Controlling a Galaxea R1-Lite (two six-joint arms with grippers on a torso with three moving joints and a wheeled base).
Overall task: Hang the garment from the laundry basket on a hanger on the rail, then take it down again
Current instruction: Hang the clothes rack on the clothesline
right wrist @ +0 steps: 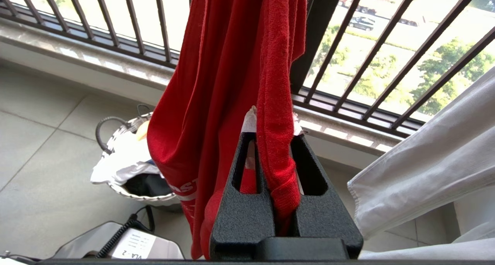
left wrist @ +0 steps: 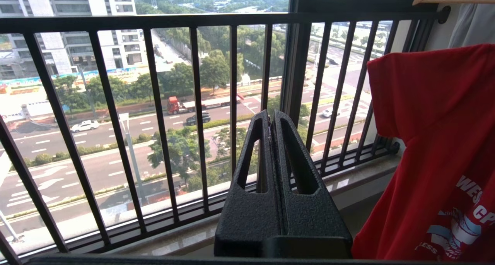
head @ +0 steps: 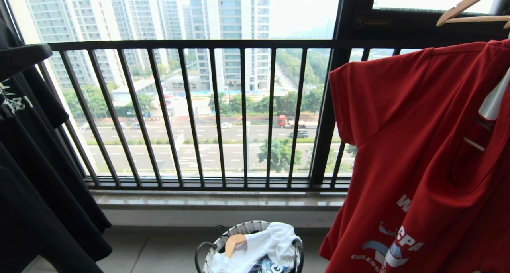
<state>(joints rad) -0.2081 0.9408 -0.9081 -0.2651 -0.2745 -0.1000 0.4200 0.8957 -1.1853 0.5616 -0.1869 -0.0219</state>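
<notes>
The right gripper (right wrist: 273, 122) is clenched on a thick fold of the red T-shirt (right wrist: 228, 75), with a scrap of white label showing at its fingertips; the cloth runs between the two black fingers and hangs up and away from them. The left gripper (left wrist: 270, 116) is closed on nothing, its fingers pressed together in open air in front of the black window railing (left wrist: 162, 21).

In the head view neither gripper shows. The red T-shirt (head: 418, 145) hangs to the right of the railing (head: 191, 45), one short sleeve spread toward the bars, white lettering and a blue-white graphic low on its chest. A thin pale wire piece (head: 473, 144) shows in its neck opening; whether it is the hanger cannot be told.

Below the railing, on the tiled floor (head: 151, 249), stands the laundry basket (head: 223, 239) with its woven white-and-black rim, holding a white shirt (head: 271, 241) and a wooden hanger (head: 235, 243). A black T-shirt (head: 36, 165) hangs left of the railing. Another wooden hanger (head: 466, 6) sits above the red T-shirt. Beyond the railing lie a road and tower blocks.
</notes>
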